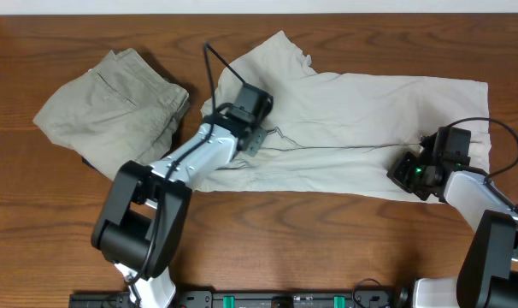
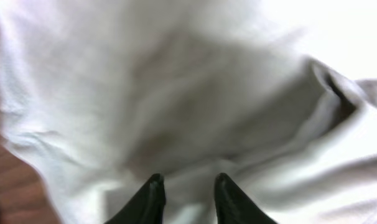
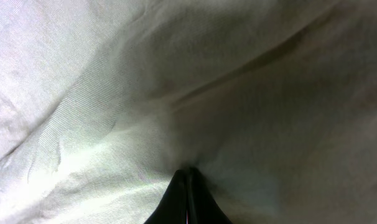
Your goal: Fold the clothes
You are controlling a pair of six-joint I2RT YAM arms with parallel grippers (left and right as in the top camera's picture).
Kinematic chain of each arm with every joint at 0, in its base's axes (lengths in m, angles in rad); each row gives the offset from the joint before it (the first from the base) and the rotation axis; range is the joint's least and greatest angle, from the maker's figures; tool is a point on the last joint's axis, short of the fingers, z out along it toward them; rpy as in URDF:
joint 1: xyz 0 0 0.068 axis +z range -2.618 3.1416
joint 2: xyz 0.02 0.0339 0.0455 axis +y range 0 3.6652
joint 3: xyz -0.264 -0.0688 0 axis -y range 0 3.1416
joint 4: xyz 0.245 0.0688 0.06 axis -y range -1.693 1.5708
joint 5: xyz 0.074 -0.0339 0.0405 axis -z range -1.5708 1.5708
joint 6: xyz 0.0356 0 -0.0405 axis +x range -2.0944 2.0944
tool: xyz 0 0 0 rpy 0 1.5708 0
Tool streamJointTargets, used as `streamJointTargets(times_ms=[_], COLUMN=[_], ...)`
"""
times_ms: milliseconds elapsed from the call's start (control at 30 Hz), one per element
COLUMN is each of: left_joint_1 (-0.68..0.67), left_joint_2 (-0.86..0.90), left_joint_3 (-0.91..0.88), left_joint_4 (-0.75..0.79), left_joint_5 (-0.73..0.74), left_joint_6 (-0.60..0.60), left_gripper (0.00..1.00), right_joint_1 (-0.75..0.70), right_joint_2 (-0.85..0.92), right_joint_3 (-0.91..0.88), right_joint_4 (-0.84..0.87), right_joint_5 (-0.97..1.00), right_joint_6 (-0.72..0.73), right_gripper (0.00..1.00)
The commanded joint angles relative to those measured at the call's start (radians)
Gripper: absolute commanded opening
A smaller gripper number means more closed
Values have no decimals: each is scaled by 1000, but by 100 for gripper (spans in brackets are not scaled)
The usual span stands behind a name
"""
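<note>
overhead: t-shirt [image 1: 370, 128] beside trousers [image 1: 114, 103]

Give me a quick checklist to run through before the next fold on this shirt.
1. Right fingers pinching the T-shirt: ok, they are shut, with creases running out from the tips.
2. Left fingers gripping cloth: not ok, they stand apart over the shirt.
3. Shirt flat: not ok, it is wrinkled, with a ridge along its middle.
4. Trousers apart from the shirt: ok, a strip of table shows between them.
5. Shirt fully on the table: ok.
</note>
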Motion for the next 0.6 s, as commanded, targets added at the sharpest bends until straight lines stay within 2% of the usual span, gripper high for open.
streamJointTargets(times_ms=[0, 133, 300, 367, 467, 567], left_joint_1=[46, 88, 100, 100, 100, 100], left_joint_2=[-16, -26, -106, -138, -140, -118], left_joint_3=[15, 63, 145, 145, 138, 82], left_joint_4=[29, -6, -203, -273, -368, -363], left_joint_5=[-35, -35, -31, 16, 111, 137], left_joint_6=[37, 36, -60, -89, -89, -89], left_gripper=[36, 39, 41, 40, 22, 11], right_joint_1=[-1, -1, -1, -1, -1, -1], right_joint_2=[40, 40, 40, 40, 40, 40], right_joint_3=[-50, -50, -50, -50, -50, -50], right_joint_4=[-27, -28, -27, -27, -23, -20], right_joint_5=[174, 175, 175, 175, 175, 175], right_joint_6=[10, 10, 10, 10, 10, 10], right_gripper=[2, 2, 3, 3, 4, 4])
